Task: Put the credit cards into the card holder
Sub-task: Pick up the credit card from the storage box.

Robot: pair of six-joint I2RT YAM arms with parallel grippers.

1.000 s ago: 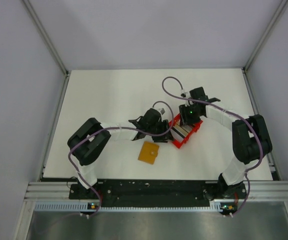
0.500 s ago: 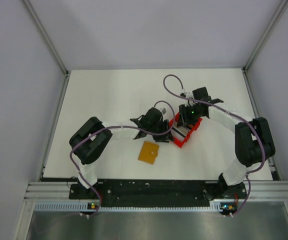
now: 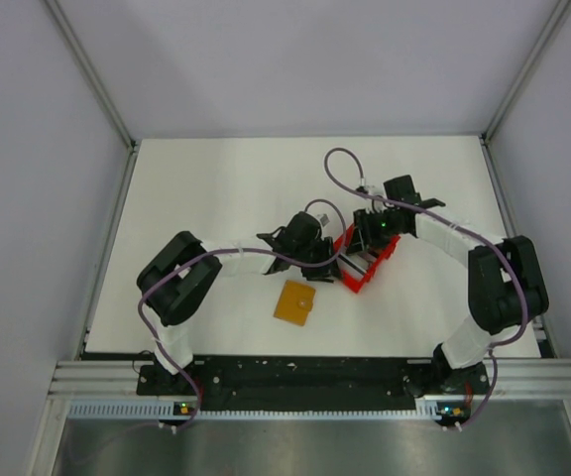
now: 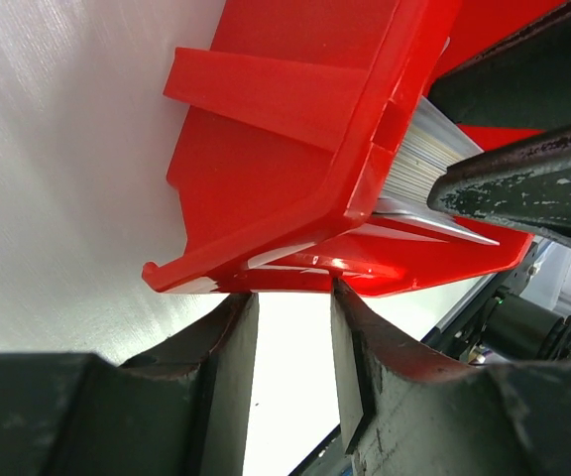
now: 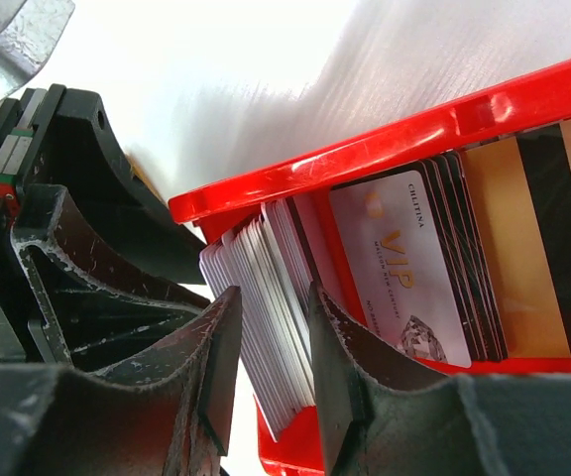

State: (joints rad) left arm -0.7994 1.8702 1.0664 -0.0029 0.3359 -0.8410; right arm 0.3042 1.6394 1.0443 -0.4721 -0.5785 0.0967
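Now | table [image 3: 206, 198]: unmoved | tray [image 4: 295, 119]: on table, left gripper [image 4: 293, 297] has narrowed at its rim, cannot tell if pinching | right gripper [image 5: 273, 293]: also narrowed, grasp unclear | holder [image 3: 294, 302]: flat, near-left of tray, apart | cards [image 5: 404, 258]: upright in tray, white ones between right jaws; a pick seems to be starting, none out.

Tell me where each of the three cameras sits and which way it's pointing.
Top external: above and behind the bases, looking down on the table; left arm, right arm, red tray, card holder show.
Left wrist: on the left arm, low, facing the tray's outer wall; left gripper at bottom.
Right wrist: on the right arm, looking into the tray at credit cards; right gripper straddles a stack.
Both wrist views share the tray and cards.
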